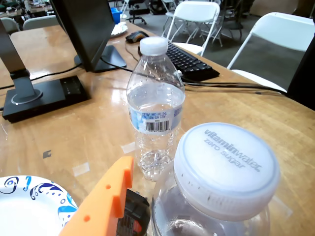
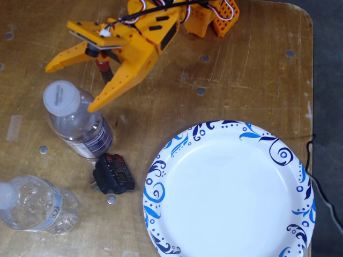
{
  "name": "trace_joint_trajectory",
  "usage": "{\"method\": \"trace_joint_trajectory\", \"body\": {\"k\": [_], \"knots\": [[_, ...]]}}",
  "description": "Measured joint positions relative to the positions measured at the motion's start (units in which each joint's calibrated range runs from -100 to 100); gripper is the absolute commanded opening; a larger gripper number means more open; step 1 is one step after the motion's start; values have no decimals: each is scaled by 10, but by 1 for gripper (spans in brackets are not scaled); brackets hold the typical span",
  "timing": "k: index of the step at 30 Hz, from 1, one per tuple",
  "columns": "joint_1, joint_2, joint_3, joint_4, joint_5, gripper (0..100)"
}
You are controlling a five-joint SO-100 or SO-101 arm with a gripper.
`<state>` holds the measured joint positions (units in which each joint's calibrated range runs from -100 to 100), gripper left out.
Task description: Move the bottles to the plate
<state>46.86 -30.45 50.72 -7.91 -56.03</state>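
Observation:
The dark-labelled bottle (image 2: 80, 126) stands upright left of the plate (image 2: 230, 193), its wide white cap (image 1: 226, 167) filling the lower right of the wrist view. My orange gripper (image 2: 69, 89) is open, its two fingers spread on either side of that cap, holding nothing. One orange finger (image 1: 106, 196) shows at the bottom of the wrist view. The crinkled bottle (image 1: 155, 108) with the pale blue label stands upright further off, at the lower left corner (image 2: 37, 206) in the fixed view. Both bottles are off the plate, whose rim (image 1: 44, 191) shows at lower left.
A small black adapter (image 2: 113, 174) lies between the dark-labelled bottle and the plate. Behind the bottles in the wrist view are a monitor stand (image 1: 44, 93), a keyboard (image 1: 189, 61) with cables, and white folding chairs (image 1: 275, 34). The table edge (image 2: 313, 80) runs down the right.

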Motion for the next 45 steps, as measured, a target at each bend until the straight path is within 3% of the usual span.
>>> {"method": "trace_joint_trajectory", "body": {"k": [7,37,45], "knots": [[1,51,-1,-76,0,41],[21,126,-27,-152,0,41],[19,130,-27,-153,-14,28]]}}
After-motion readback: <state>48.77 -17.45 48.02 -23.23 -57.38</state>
